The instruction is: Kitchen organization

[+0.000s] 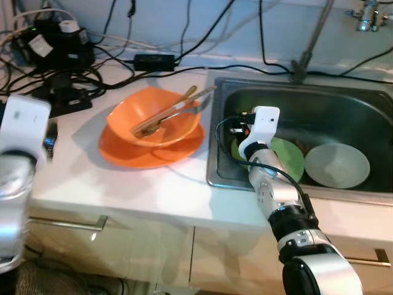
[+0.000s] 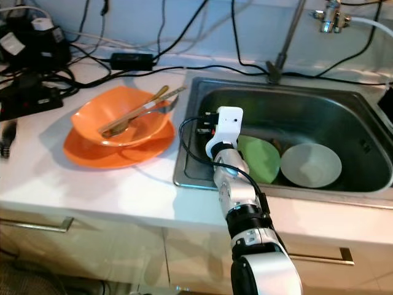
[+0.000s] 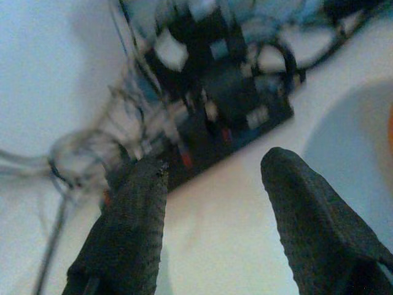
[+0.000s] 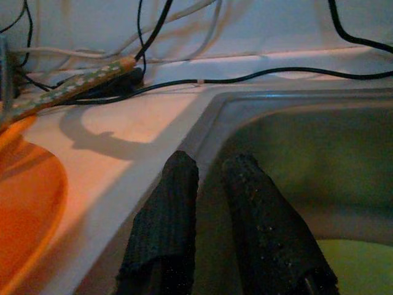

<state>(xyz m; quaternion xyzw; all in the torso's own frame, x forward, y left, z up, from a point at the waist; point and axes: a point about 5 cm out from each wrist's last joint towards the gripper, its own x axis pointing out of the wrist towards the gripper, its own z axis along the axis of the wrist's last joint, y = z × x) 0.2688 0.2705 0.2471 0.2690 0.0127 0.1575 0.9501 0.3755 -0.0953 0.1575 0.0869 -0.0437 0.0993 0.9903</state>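
Roughly, right tool (image 4: 209, 178) nearly together over sink (image 1: 344, 98); left tool (image 3: 212, 178) apart; two orange dishes (image 1: 153, 132)

A brushed, dully reflective metal is seen in the sink (image 1: 344, 104). The orange bowl (image 1: 132, 117) and orange plate (image 1: 123, 153) appear smooth and glossy. The countertop (image 1: 123, 184) is smooth white. The right gripper (image 4: 209, 169) fingers are matt black, finely textured.

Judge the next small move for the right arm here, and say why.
Probably lower the right gripper toward the green plate and open its fingers. They sit nearly closed and empty over the left edge of the sink, with the plate and a pale bowl below. The left gripper hangs open over the counter.
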